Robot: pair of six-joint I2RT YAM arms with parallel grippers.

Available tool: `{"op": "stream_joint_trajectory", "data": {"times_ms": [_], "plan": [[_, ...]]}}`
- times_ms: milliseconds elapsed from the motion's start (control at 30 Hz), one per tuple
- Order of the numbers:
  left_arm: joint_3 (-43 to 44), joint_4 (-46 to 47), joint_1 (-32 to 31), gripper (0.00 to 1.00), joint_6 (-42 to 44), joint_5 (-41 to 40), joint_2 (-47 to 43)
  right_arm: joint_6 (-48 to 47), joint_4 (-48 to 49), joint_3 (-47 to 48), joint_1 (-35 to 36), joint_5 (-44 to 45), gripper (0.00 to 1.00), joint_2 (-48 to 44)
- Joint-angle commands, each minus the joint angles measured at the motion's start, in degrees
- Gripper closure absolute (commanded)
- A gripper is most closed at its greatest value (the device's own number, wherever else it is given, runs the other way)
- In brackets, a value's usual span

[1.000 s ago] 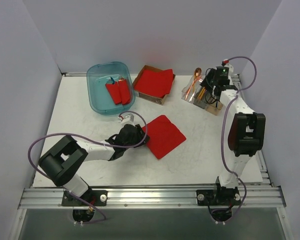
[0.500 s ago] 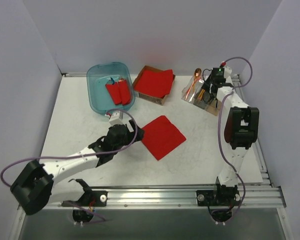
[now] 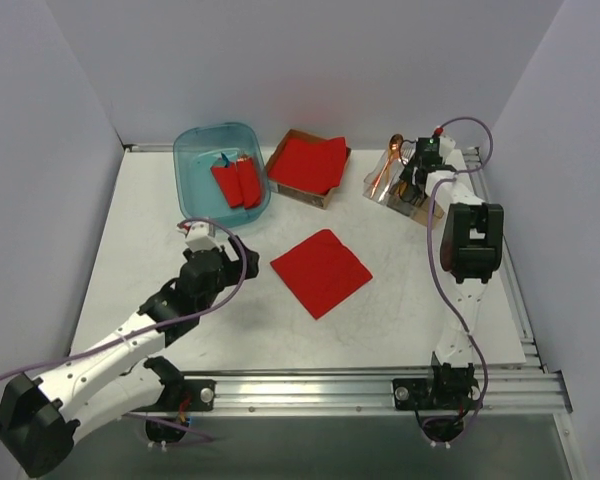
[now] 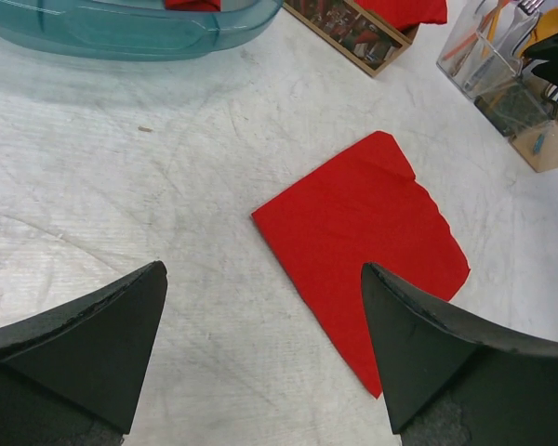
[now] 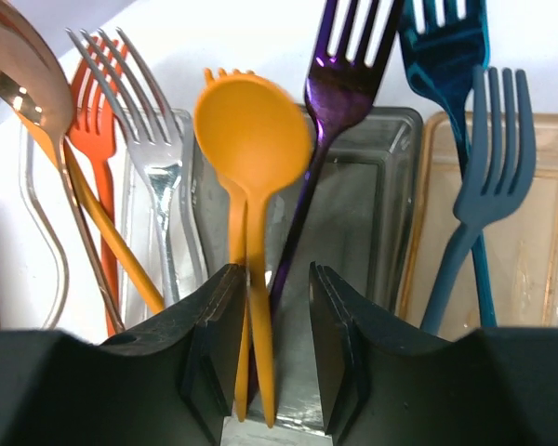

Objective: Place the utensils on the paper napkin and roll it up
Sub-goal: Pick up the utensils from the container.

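Left gripper wide open, empty (napkin ahead) — right gripper narrowly parted astride orange spoon.

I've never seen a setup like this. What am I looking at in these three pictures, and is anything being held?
Two robot arms are bolted to the near edge of a table. The overhead picture shows both; the other two come from small cameras on each wrist, so the dark shapes are that arm's own fingers. The left gripper is open and empty, near the flat red paper napkin. The right gripper reaches into a clear cutlery holder, its fingers either side of the handle of an orange spoon; whether it grips yet is unclear. Also there: a teal tub with red rolls and a box of red napkins.
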Motion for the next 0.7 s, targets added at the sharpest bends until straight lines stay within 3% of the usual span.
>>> {"op": "stream_joint_trajectory", "data": {"times_ms": [0,133,367,433,667], "plan": [[-0.9,-1.6,1.1,0.06,2.6,-1.7,-2.6,-0.5,1.7,3.1,0.3,1.2,0.66,1.3],[-0.8,-1.2,2.3,0.06,2.8,-1.2,-2.9,-0.7,1.4,4.2,0.3,1.5,0.74,2.5],[0.3,-0.3,3.0,0.06,3.2,0.5,-0.2,-0.3,1.7,3.6,0.2,1.8,0.76,3.0],[0.5,-0.3,3.0,0.06,3.4,0.7,0.2,-0.1,2.6,2.2,0.1,1.5,0.81,2.6],[0.4,-0.5,3.3,0.06,3.7,0.9,-0.7,0.6,2.9,1.5,0.1,1.0,0.79,2.5]]}}
